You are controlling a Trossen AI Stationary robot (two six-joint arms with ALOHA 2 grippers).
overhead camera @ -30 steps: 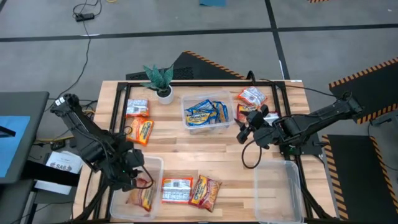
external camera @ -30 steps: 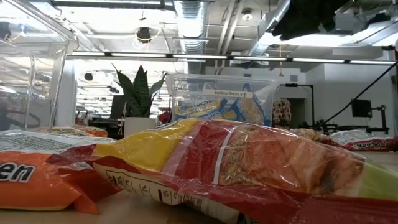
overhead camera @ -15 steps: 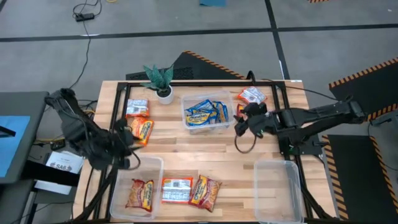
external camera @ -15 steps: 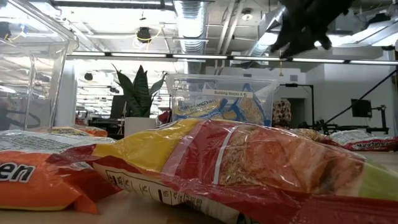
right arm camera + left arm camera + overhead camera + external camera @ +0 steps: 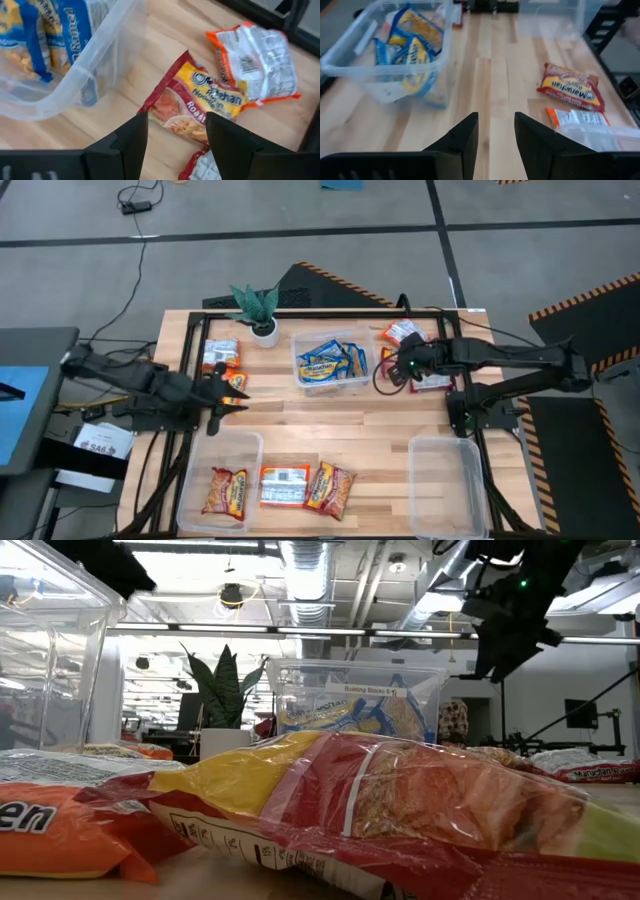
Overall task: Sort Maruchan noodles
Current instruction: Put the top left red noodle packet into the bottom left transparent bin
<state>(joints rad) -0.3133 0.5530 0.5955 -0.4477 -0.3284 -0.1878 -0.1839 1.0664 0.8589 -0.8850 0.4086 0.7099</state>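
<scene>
My left gripper (image 5: 226, 392) is open and empty, over the table's left side beside a red-and-yellow packet (image 5: 234, 382) and an orange-and-white one (image 5: 220, 353). Its fingers (image 5: 465, 140) point toward the table's right. My right gripper (image 5: 388, 373) is open and empty, just right of the clear tub of blue-and-yellow packets (image 5: 330, 360). Past its fingers (image 5: 132, 140) a red-and-yellow packet (image 5: 200, 105) and an orange-and-white packet (image 5: 255, 60) lie flat on the wood. It hangs high in the low view (image 5: 510, 635).
A clear tub (image 5: 250, 442) at the near left holds a red-and-yellow packet (image 5: 225, 490). Two packets (image 5: 285, 485) (image 5: 330, 488) lie on the table beside it. Another clear tub (image 5: 415, 452) stands at the near right. A potted plant (image 5: 258, 310) stands at the far edge.
My left gripper has moved away from above the near-left tub, where a red-and-yellow packet now lies flat, and gone toward the far edge to the packets at the left. My right gripper has gone toward the far edge, up to the packets right of the blue-packet tub.
</scene>
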